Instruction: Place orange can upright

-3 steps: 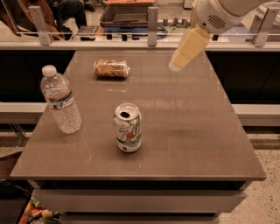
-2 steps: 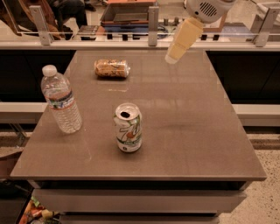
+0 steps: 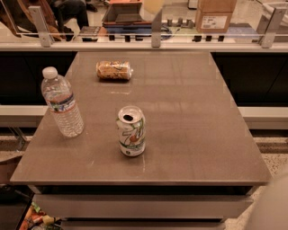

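Note:
The orange can (image 3: 114, 70) lies on its side on the far left part of the brown table (image 3: 193, 134), its silver end pointing right. Only a pale bit of my gripper (image 3: 153, 5) shows at the top edge of the camera view. It is high above the table's far edge, to the right of the can and well apart from it. It holds nothing that I can see.
A white-and-green 7UP can (image 3: 131, 131) stands upright in the middle front. A clear water bottle (image 3: 62, 102) stands at the left. A glass rail with metal posts (image 3: 156, 31) runs along the far edge. A pale blurred shape (image 3: 272, 206) fills the lower right corner.
My gripper has risen and moved left and away from the table's far right part, almost out of the top of the view. The cans and the bottle have not moved.

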Action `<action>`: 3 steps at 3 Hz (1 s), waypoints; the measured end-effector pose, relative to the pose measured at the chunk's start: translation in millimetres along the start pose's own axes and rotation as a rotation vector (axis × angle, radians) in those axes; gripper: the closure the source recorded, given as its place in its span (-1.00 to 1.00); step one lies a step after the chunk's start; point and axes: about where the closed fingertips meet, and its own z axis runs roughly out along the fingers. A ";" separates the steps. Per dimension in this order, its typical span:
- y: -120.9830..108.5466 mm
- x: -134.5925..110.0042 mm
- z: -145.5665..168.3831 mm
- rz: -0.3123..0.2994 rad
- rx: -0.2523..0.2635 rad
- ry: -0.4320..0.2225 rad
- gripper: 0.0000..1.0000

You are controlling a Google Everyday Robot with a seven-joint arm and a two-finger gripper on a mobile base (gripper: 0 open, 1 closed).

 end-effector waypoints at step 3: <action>19.5 -80.4 31.1 -0.086 -0.042 -0.009 -1.00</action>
